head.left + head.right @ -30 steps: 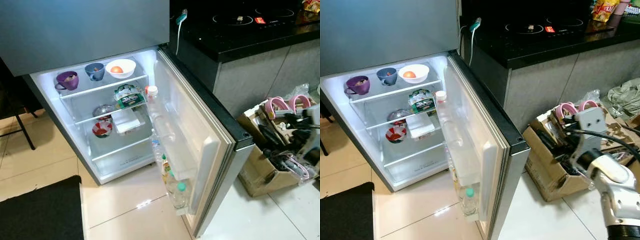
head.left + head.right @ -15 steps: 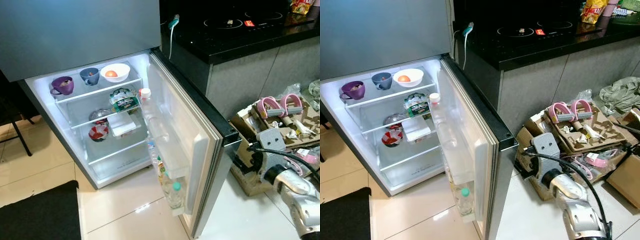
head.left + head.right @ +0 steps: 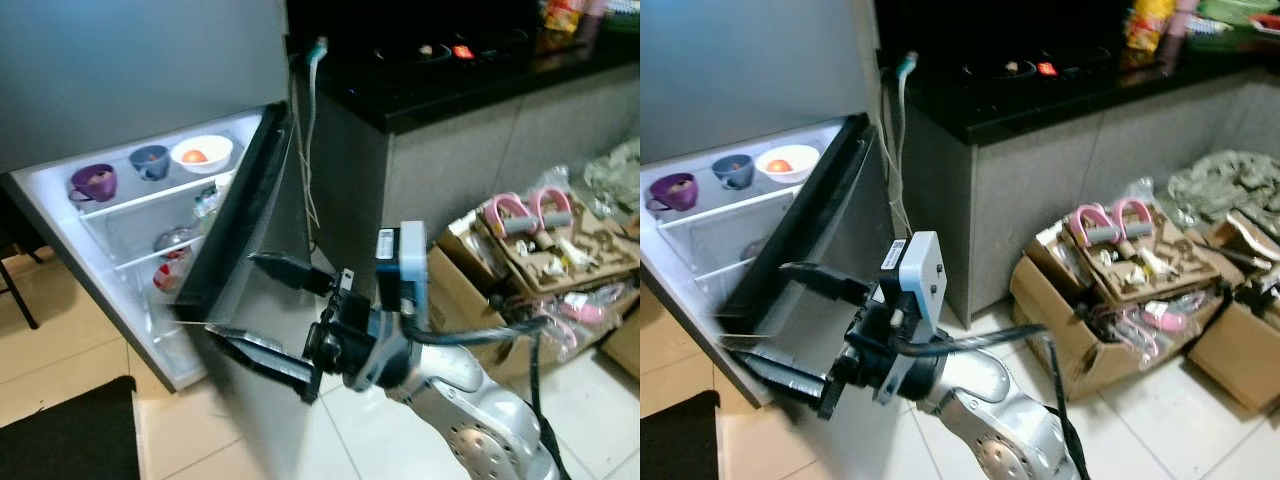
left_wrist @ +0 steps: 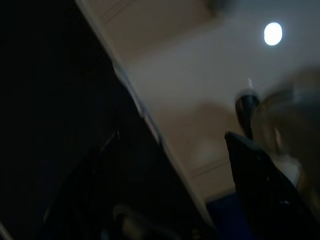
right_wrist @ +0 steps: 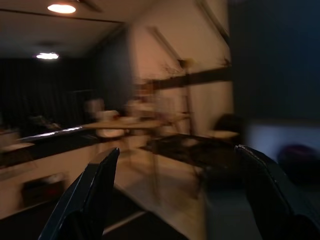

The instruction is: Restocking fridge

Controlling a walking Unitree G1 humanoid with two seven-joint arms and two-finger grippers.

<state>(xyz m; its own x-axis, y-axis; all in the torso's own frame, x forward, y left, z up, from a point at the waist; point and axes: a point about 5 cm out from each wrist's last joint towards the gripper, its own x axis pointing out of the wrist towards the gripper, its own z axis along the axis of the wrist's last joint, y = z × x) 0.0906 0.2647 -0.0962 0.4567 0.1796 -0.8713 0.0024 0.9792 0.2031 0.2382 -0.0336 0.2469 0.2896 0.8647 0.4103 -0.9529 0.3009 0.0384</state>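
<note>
Against outer face of fridge door (image 3: 268,250), at its free edge: right gripper (image 3: 262,312), fingers spread wide, nothing held; upper finger (image 3: 290,270) lying across dark door skin, lower finger (image 3: 262,358) below it near door's top corner (contact w/ door not certain, looks touching). Silver right arm (image 3: 470,400) reaching across from right, white camera block (image 3: 402,268) on wrist. Door swung partway in, edge-on to head cam, hiding most of fridge (image 3: 120,60) interior. Still visible on lit top shelf (image 3: 150,195), left to right: purple cup (image 3: 94,182), blue cup (image 3: 150,160), white bowl (image 3: 201,153) w/ orange item inside; more stuff on shelf below, partly hidden by door, not identifiable. Right of fridge: black counter (image 3: 440,80) w/ cooktop, cable (image 3: 312,60) hanging down beside fridge. On floor at right, open cardboard boxes (image 3: 500,270) of clutter, incl. pink handles (image 3: 525,215). Black mat (image 3: 60,430) at lower left on pale tiles. Right wrist view: both fingers far apart, dim blurred room between them w/ ceiling lights, fridge side dark at one edge. Left wrist view: very dark & blurred, pale tile floor, one black finger (image 4: 265,180) discernible; left gripper's opening can't be told.
</note>
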